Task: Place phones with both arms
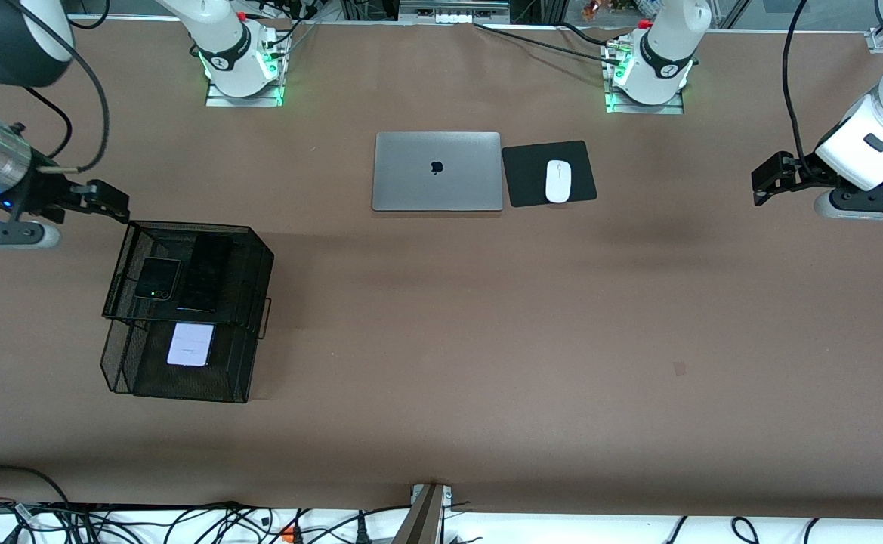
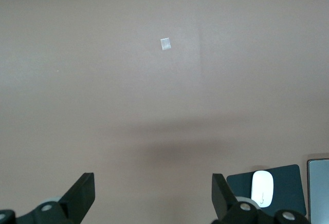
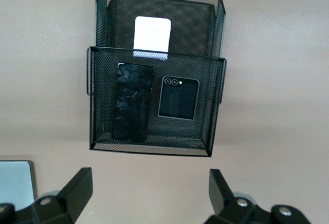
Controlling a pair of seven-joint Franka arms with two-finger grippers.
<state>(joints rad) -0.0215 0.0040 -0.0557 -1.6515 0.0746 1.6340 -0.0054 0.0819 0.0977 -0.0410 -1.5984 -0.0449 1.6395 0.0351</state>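
A two-tier black mesh tray (image 1: 258, 261) stands toward the right arm's end of the table. Its upper tier holds the small squarish black phone (image 1: 157, 279) beside the long slim black phone (image 1: 207, 273). Its lower tier holds the pale lavender-white phone (image 1: 190, 344). The right wrist view shows the long black phone (image 3: 132, 102), the squarish black one (image 3: 178, 97) and the pale one (image 3: 152, 36). My right gripper (image 1: 112, 202) (image 3: 149, 190) is open and empty over the table next to the tray. My left gripper (image 1: 766, 181) (image 2: 153, 196) is open and empty over bare table at the left arm's end.
A closed silver laptop (image 1: 436, 171) lies mid-table near the robots' bases. Beside it, a white mouse (image 1: 558, 181) sits on a black pad (image 1: 585, 151). The mouse (image 2: 262, 188) and pad (image 2: 288, 183) also show in the left wrist view. A small pale mark (image 2: 165, 43) is on the table.
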